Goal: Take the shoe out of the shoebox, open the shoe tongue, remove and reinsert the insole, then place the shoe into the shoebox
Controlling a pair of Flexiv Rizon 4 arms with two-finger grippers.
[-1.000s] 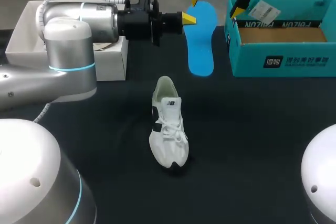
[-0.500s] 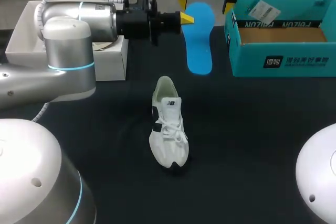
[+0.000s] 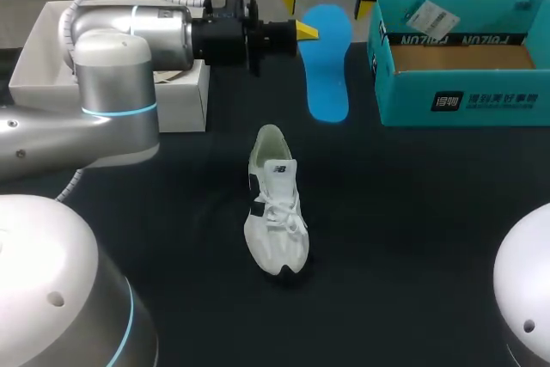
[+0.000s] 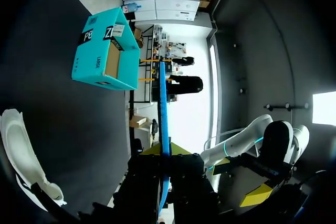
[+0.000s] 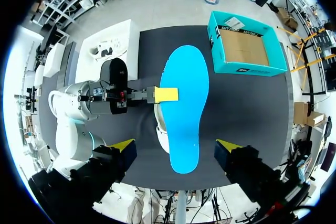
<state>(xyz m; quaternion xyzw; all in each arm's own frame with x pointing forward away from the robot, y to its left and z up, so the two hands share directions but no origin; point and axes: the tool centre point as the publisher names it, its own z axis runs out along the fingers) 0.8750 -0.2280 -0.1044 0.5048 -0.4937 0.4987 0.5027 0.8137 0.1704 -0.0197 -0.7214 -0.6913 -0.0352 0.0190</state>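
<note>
My worktop [image 3: 412, 212] count
Two shoes [image 3: 275, 204], one blue insole [image 3: 326, 62], one teal shoebox [image 3: 464, 96], one white box [image 3: 185, 100].

Upper right of the frame: we see print on the teal cardboard shoebox [image 3: 503, 107]. A white-on-black label [image 3: 447, 100] sits on its front wall, upside-down dark lettering [image 3: 460, 39] runs inside, and a white paper tag [image 3: 427, 15] is too small to read. At centre, the white lace-up shoe [image 3: 275, 221] has a small mark on its tongue.

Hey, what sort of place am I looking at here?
Probably a robotics lab workbench: two robot arms at a black table with a white sneaker, a blue insole and a teal shoebox.
</note>
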